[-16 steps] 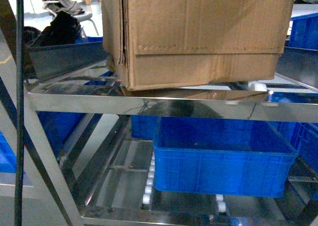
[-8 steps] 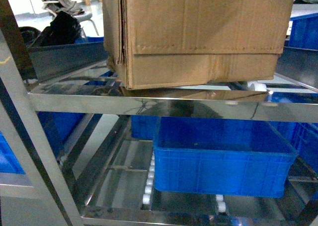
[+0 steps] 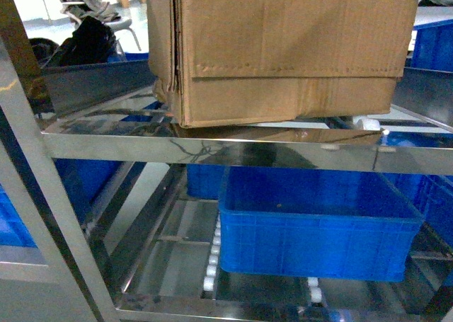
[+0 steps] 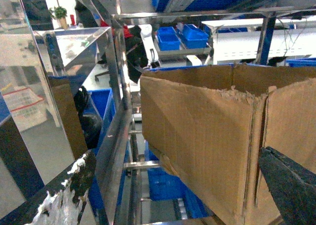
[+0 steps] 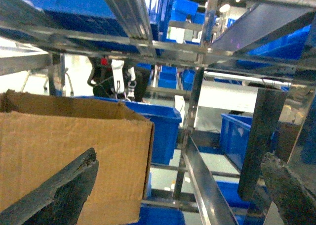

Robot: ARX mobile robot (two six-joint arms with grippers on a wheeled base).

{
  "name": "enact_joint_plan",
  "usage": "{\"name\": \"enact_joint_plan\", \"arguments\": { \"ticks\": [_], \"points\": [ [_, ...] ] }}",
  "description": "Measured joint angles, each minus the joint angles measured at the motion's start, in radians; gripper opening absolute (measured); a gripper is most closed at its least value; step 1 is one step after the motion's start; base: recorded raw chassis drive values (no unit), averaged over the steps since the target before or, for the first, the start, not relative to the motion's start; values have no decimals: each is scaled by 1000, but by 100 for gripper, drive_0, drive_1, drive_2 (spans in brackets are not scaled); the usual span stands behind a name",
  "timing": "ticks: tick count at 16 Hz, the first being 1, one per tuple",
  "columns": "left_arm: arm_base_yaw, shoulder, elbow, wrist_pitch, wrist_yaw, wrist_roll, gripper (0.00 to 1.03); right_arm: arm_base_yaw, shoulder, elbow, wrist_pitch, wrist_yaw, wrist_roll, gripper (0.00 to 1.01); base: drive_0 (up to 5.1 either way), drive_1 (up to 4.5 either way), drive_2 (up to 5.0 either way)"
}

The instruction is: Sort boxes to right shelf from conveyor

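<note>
Head view: faces forward and slightly down, close to the shelf [image 3: 212, 151], whose front rail crosses mid-frame; the box [image 3: 283, 49] fills the 12 o'clock area, a blue bin [image 3: 318, 230] lies toward 6 o'clock. Left wrist view: looks from beside the box's [image 4: 207, 136] left side, along the shelf uprights [image 4: 121, 116], with hand fingers [image 4: 289, 185] at 5 and 7 o'clock. Right wrist view: looks past the box's [image 5: 69, 151] right corner toward further blue bins. All three views share the box.
</note>
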Motion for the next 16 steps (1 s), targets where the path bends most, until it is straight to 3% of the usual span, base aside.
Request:
{"name": "enact_joint_plan", "arguments": {
  "ticks": [2, 3, 4, 5, 7, 8, 10, 12, 13, 14, 16],
  "points": [
    [-6, 7, 2, 6, 4, 0, 98, 1, -15, -2, 0, 0, -8, 98, 0, 0, 0],
    [-13, -4, -14, 13, -73, -12, 89, 1, -23, 18, -138, 8, 10, 92, 0, 0, 0],
    [18, -64, -108, 52, -114, -18, 74, -9, -72, -26, -224, 5, 49, 77, 0, 0, 0],
    [51, -115, -195, 80, -109, -31, 62, -22, -126, -109, -201, -1, 65, 64, 0, 0, 0],
    [83, -187, -321, 121, -66, -32, 36, -54, -189, -236, -156, -43, 79, 39, 0, 0, 0],
    [98, -221, -374, 138, -44, -32, 23, -104, -219, -289, -139, -84, 80, 26, 0, 0, 0],
    [136, -297, -465, 151, -20, -34, 2, -112, -289, -374, -116, -89, 82, 2, 0, 0, 0],
    [159, -364, -533, 150, 8, -37, 2, -110, -346, -442, -112, -90, 83, 2, 0, 0, 0],
    [200, -399, -558, 141, 68, -36, 2, -110, -374, -468, -114, -90, 83, 2, 0, 0, 0],
    [244, -433, -582, 131, 89, -38, 2, -110, -404, -490, -119, -90, 83, 2, 0, 0, 0],
    [243, -502, -622, 101, 97, -38, 2, -110, -463, -528, -140, -90, 83, 2, 0, 0, 0]
  ]
}}
